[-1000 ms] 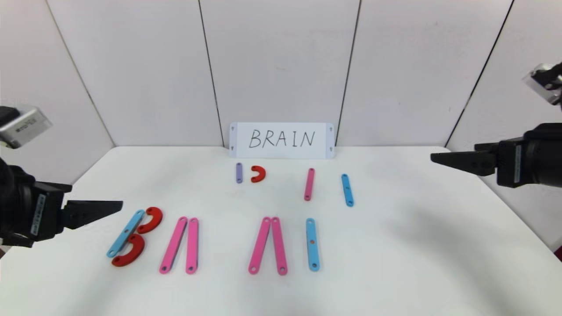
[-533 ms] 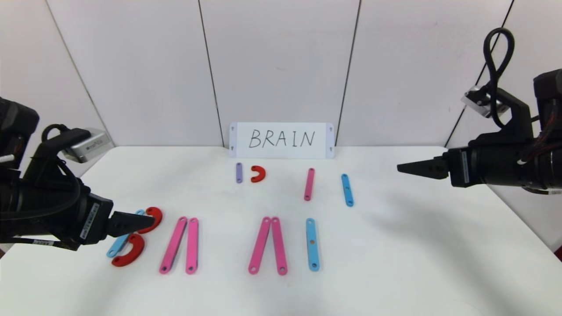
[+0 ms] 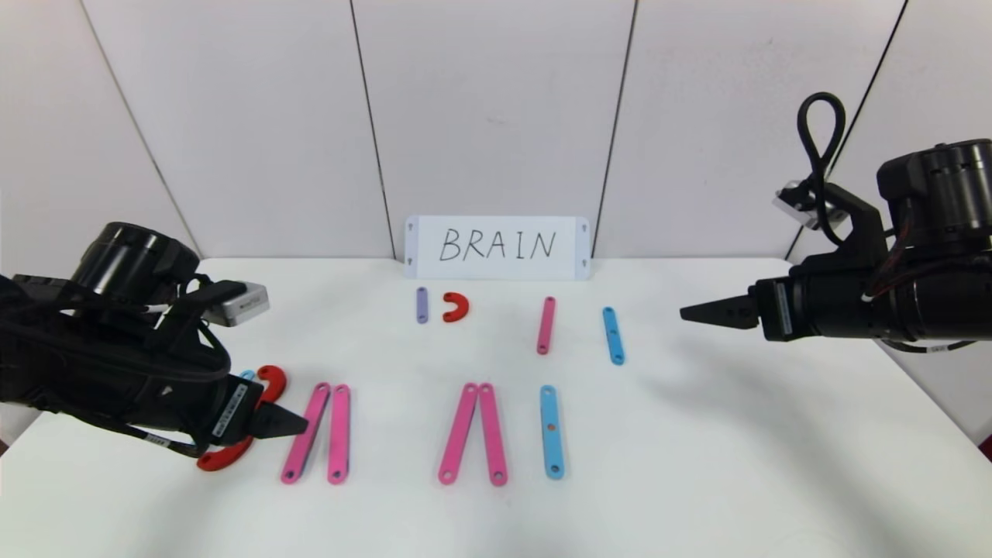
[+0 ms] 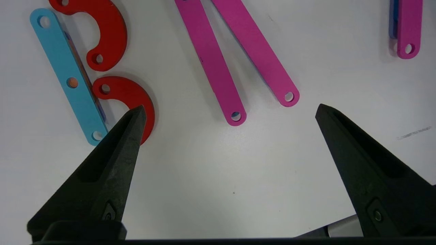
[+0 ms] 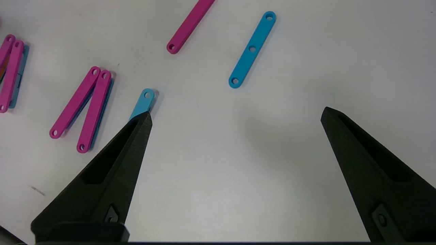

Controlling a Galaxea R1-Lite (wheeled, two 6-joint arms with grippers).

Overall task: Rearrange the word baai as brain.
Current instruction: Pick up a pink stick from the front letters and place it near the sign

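The left end effector [image 3: 298, 425] hangs with fingers spread wide over the desk's front-left part, holding nothing, one fingertip [image 4: 134, 117] over the lower red half-ring [image 4: 131, 97] of the B. The right end effector [image 3: 690, 314] hovers spread and empty above the right side. The word baai [image 3: 387, 426] lies in a row along the front: light-blue strip [image 4: 69, 81] with two red curves, two pairs of pink strips [image 3: 473, 434], one light-blue strip [image 3: 551, 431]. Behind lie a purple strip [image 3: 421, 304], a small red curve [image 3: 456, 307], a pink strip [image 3: 545, 325] and a blue strip [image 3: 613, 335]. A BRAIN card [image 3: 497, 247] leans at the back edge against white wall panels [image 3: 496, 108]. The desk [image 3: 697, 465] is white.
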